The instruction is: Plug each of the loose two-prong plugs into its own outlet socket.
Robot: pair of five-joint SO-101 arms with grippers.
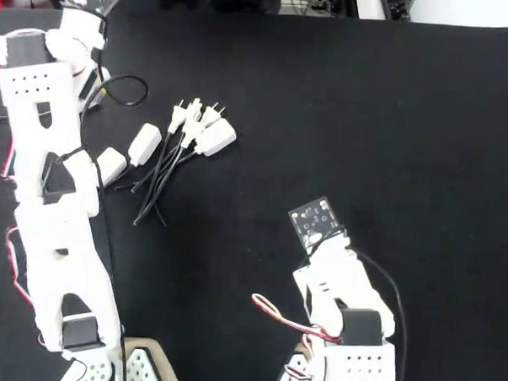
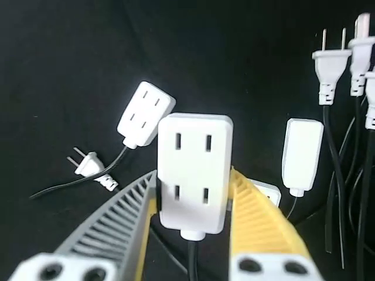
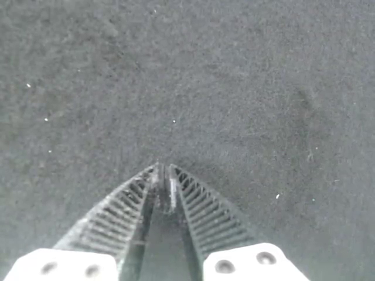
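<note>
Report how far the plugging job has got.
Done: nothing plugged in. In hand: the left gripper is shut on an outlet socket with empty slots. Left: the second socket is empty too, and the loose plug and bunch of plugs lie unplugged. The right gripper is shut, empty, over the table.

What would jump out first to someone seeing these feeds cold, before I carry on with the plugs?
Most striking is the white outlet socket held in the left gripper, its slots facing the wrist camera. Next is the bunch of loose plugs with black cords fanned on the black table, beside the left arm in the high view. The right gripper is shut over a bare patch of table.
</note>
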